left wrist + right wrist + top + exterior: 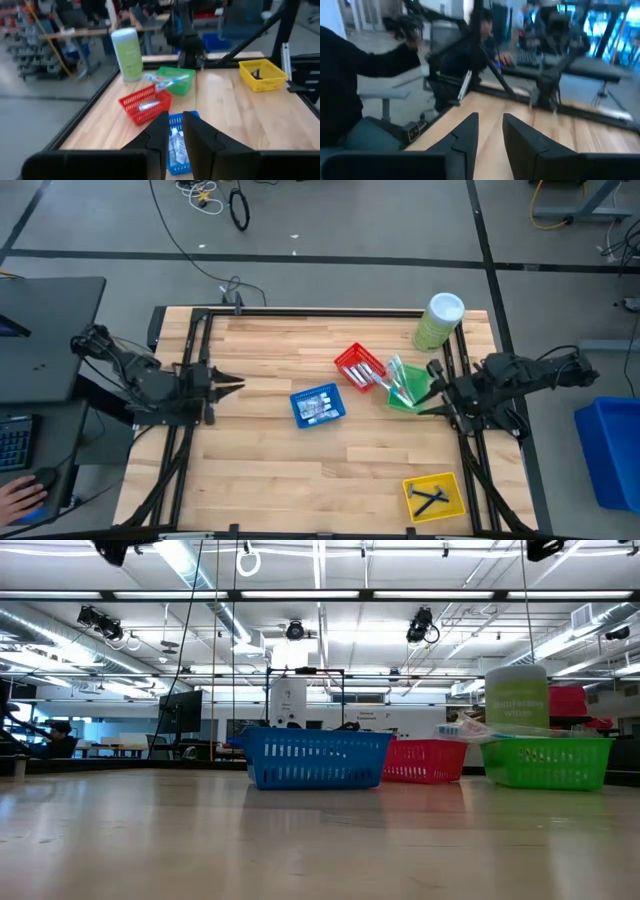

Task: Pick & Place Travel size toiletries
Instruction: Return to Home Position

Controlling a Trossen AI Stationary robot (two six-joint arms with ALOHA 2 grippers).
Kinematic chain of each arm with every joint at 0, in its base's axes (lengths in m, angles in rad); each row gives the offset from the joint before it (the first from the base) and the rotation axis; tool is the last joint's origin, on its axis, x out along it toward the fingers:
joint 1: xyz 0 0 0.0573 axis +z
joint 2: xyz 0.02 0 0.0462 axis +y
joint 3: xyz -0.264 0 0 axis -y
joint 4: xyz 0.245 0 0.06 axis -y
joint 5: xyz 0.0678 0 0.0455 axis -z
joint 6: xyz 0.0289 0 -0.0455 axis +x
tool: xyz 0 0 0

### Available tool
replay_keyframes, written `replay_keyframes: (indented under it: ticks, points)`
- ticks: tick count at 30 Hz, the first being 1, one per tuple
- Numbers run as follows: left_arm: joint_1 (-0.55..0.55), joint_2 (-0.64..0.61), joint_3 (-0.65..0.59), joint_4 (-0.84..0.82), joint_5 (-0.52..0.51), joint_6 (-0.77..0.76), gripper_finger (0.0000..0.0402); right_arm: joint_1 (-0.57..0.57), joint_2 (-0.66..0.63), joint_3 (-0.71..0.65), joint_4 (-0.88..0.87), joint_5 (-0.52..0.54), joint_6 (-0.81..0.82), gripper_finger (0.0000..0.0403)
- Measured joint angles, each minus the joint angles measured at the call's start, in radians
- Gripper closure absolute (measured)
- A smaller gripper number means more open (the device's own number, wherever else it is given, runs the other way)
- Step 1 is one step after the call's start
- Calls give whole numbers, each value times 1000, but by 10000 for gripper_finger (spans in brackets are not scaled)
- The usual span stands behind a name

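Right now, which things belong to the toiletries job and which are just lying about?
Job: white tubes in blue basket; toothbrushes in green basket; dark razors in yellow basket; silvery tubes in red basket; left gripper and right gripper, moving at the table's sides.
Lying about: pale-green cylinder, far right corner.

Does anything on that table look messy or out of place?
Only slightly: the toothbrushes poke out over the rim of the green basket toward the red basket instead of lying inside. Nothing looks spilled or broken. Both arms are moving at the table's sides.
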Motion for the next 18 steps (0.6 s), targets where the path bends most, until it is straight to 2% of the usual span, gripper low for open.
replay_keyframes:
  ticks: [4, 8, 11, 18]
  points:
    - [0, -149, -140, 113, 32, 79, 340, 0, -80, -70, 47, -4, -15, 316]
    - [0, -287, -215, 146, 88, 141, 340, 0, -148, -110, 36, -41, -16, 331]
    - [0, -380, -266, 171, 88, 196, 340, 0, -187, -143, 38, -52, -23, 347]
    - [1, -529, -448, 410, 103, 366, 340, -28, -250, -221, 88, -50, -54, 381]
